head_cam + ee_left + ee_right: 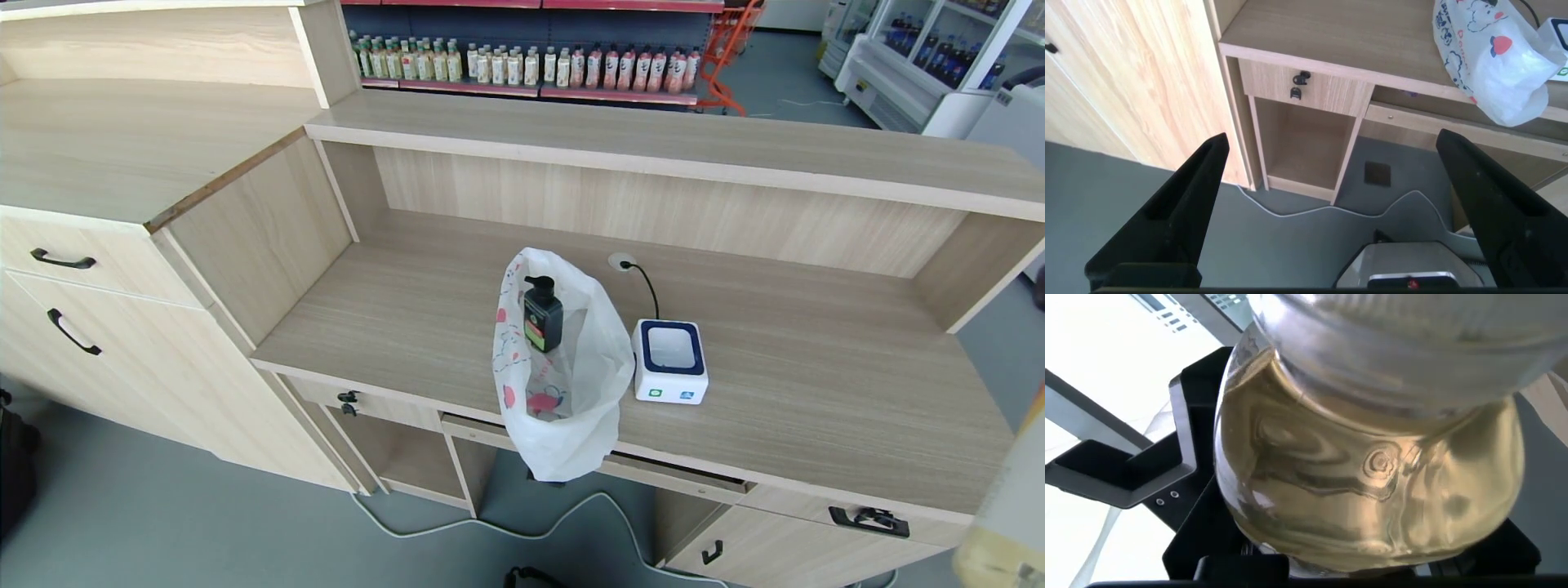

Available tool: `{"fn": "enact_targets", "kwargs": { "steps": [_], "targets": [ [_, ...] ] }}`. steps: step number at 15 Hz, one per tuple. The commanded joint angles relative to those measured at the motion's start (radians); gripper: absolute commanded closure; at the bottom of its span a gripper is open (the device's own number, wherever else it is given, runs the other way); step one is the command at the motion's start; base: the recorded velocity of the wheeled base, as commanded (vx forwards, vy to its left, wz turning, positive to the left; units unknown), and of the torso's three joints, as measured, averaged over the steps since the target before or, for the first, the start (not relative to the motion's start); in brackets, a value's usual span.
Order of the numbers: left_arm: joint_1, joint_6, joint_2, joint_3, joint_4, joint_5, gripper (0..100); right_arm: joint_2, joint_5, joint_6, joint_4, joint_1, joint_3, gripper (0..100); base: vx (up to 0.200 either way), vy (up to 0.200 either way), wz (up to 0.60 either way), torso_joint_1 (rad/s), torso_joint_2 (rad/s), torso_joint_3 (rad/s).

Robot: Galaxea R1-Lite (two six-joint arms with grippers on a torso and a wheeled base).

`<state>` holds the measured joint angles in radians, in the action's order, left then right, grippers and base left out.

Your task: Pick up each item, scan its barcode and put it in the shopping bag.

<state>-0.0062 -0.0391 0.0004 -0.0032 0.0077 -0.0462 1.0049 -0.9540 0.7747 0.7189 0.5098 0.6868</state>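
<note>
A clear bottle of yellowish liquid (1388, 416) is held in my right gripper (1360, 486), whose black fingers (1196, 400) press on its sides. The same bottle (1008, 506) shows at the counter's near right corner in the head view. A white shopping bag (559, 359) with red prints lies open on the counter, its bottom hanging over the front edge. A black pump bottle (542, 314) stands inside it. The white scanner (669, 359) sits just right of the bag. My left gripper (1331, 212) hangs open and empty above counter height, left of the bag (1490, 57).
The wooden counter (816, 392) has a raised back ledge and side walls. A black cable (645, 286) runs from the scanner to a hole at the back. Drawers with black handles (868, 519) sit under the front edge. A taller cabinet (122, 163) stands on the left.
</note>
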Motion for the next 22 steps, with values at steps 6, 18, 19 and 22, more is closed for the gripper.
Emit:
{"fn": "enact_targets", "kwargs": {
  "steps": [6, 18, 19, 22],
  "targets": [
    [0.000, -0.001, 0.000, 0.000, 0.000, 0.000, 0, 0.012, 0.008, -0.064, 0.002, -0.030, -0.003, 100, 0.000, 0.000, 0.00, 0.000, 0.00, 0.000],
    [0.000, 0.001, 0.000, 0.000, 0.000, 0.000, 0, 0.455, 0.199, -1.786, 0.010, -0.700, -0.081, 100, 0.000, 0.000, 0.00, 0.000, 0.00, 0.000],
    [0.000, -0.001, 0.000, 0.000, 0.000, 0.000, 0, 0.501, 0.199, -1.933, 0.042, -0.721, -0.055, 100, 0.000, 0.000, 0.00, 0.000, 0.00, 0.000],
    [0.000, 0.001, 0.000, 0.000, 0.000, 0.000, 0, 0.564, 0.170, -2.062, 0.122, -0.718, -0.043, 100, 0.000, 0.000, 0.00, 0.000, 0.00, 0.000]
  ]
}}
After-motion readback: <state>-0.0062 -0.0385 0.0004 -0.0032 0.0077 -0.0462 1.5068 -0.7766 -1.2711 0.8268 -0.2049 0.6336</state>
